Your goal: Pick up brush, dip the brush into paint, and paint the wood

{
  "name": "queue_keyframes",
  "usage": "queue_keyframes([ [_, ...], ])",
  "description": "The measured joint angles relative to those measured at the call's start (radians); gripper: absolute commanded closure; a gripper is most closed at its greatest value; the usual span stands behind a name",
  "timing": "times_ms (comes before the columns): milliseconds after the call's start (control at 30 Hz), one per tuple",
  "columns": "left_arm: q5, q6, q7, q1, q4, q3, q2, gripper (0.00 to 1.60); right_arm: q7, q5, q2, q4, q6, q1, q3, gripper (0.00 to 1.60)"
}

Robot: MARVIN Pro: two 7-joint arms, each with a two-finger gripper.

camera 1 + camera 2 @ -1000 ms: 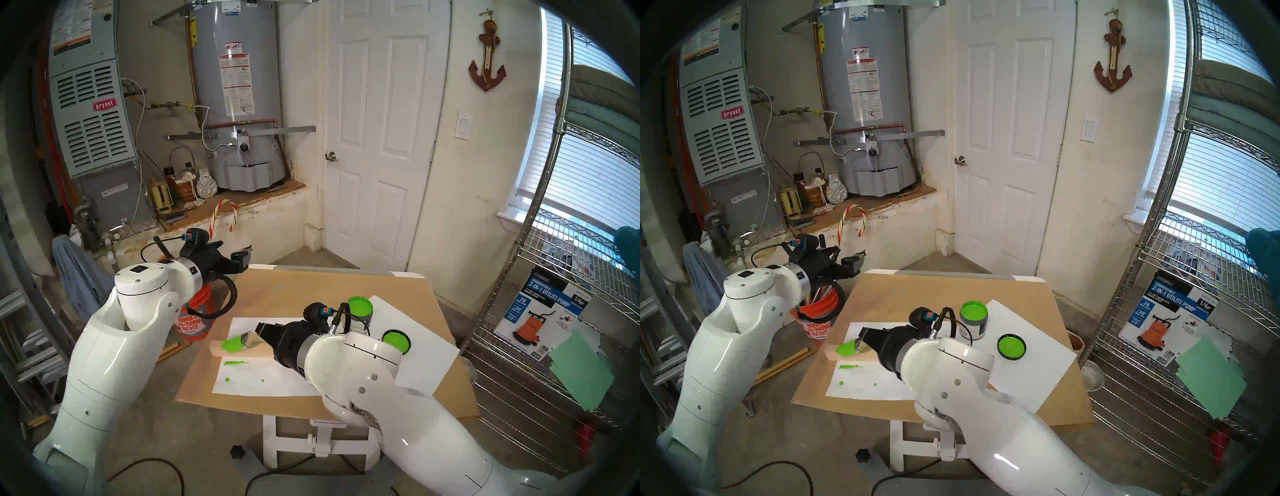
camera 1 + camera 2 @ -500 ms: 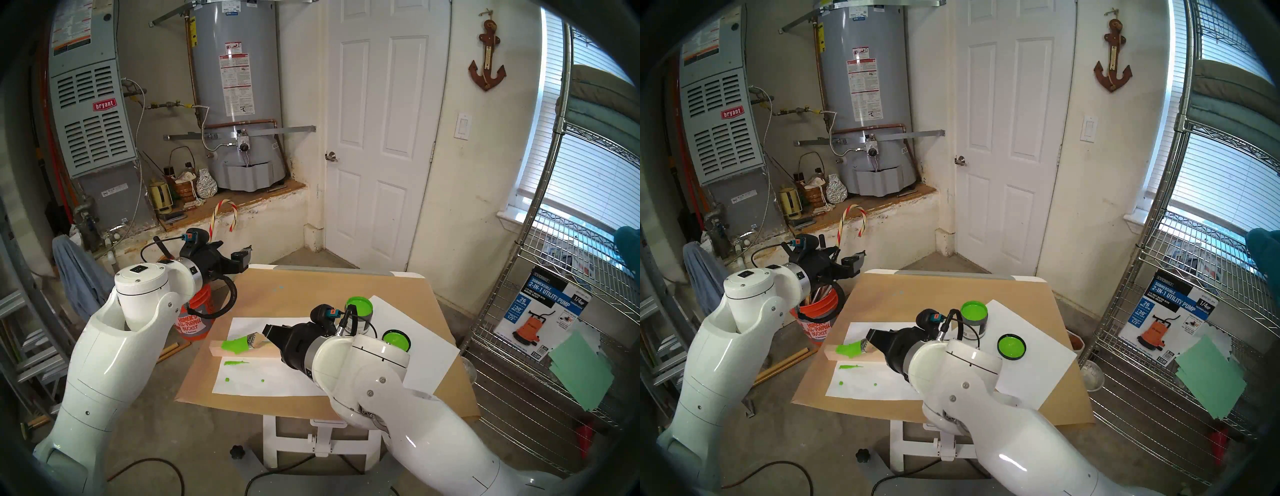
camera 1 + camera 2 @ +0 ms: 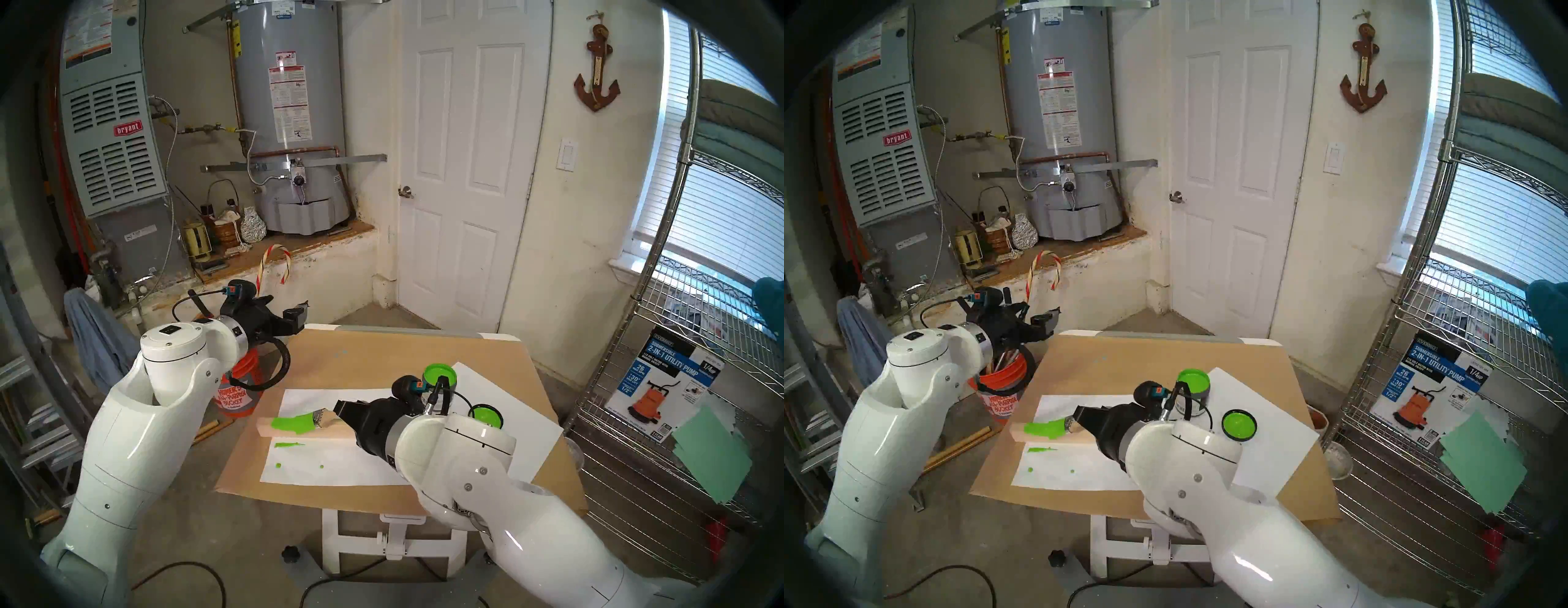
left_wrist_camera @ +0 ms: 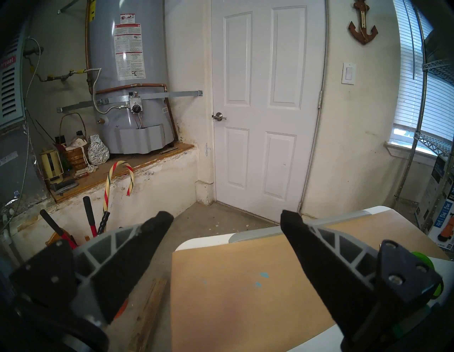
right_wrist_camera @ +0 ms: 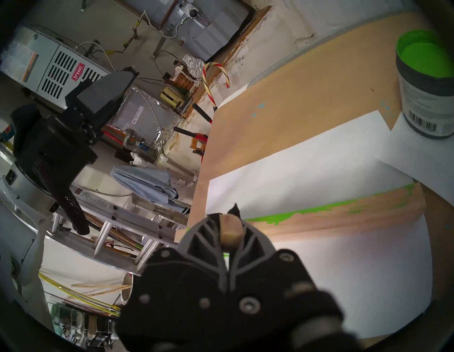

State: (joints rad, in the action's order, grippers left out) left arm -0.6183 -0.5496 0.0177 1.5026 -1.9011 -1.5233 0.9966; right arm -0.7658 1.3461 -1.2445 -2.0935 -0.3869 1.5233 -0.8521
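The wood [image 3: 331,433] is a pale bar lying on white paper, with bright green paint over the left part of its top face. My right gripper [image 3: 339,414] is shut on the brush [image 3: 316,420] by its wooden handle, and the green bristles press flat on the wood. In the right wrist view the handle end [image 5: 229,231] sits clamped between the fingers, above the wood [image 5: 344,216]. The open can of green paint [image 3: 439,375] stands behind my right wrist. My left gripper [image 4: 226,218] hangs open and empty off the table's far left corner.
A black lid [image 3: 485,416] coated green lies on a white paper sheet [image 3: 530,441] right of the can. Green smears and drops mark the front paper [image 3: 322,467]. An orange bucket [image 3: 237,395] stands left of the table, a wire shelf [image 3: 679,424] to the right.
My right gripper has drawn the brush to the right along the wood, lengthening the green stripe. The left arm has not moved.
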Motion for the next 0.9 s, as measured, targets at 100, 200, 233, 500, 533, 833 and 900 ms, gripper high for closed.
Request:
queue_keyframes([
  [100,0.000,0.000,0.000,0.000,0.000,0.000,0.000,0.00,-0.001,-0.001,0.007,-0.007,0.001,0.005,-0.004,1.60],
  [200,0.000,0.000,0.000,0.000,0.000,0.000,0.000,0.00,-0.001,-0.002,0.014,-0.012,0.002,0.010,-0.008,1.60],
  [233,0.000,0.000,0.000,0.000,0.000,0.000,0.000,0.00,-0.001,-0.002,0.016,-0.014,0.002,0.011,-0.009,1.60],
  [500,0.000,0.000,0.000,0.000,0.000,0.000,0.000,0.00,-0.001,-0.005,0.034,-0.031,0.004,0.024,-0.020,1.60],
  [533,0.000,0.000,0.000,0.000,0.000,0.000,0.000,0.00,-0.001,-0.005,0.035,-0.033,0.004,0.025,-0.020,1.60],
  [833,0.000,0.000,0.000,0.000,0.000,0.000,0.000,0.00,-0.001,-0.009,0.059,-0.051,0.006,0.040,-0.036,1.60],
  [900,0.000,0.000,0.000,0.000,0.000,0.000,0.000,0.00,0.000,-0.009,0.064,-0.055,0.006,0.043,-0.041,1.60],
])
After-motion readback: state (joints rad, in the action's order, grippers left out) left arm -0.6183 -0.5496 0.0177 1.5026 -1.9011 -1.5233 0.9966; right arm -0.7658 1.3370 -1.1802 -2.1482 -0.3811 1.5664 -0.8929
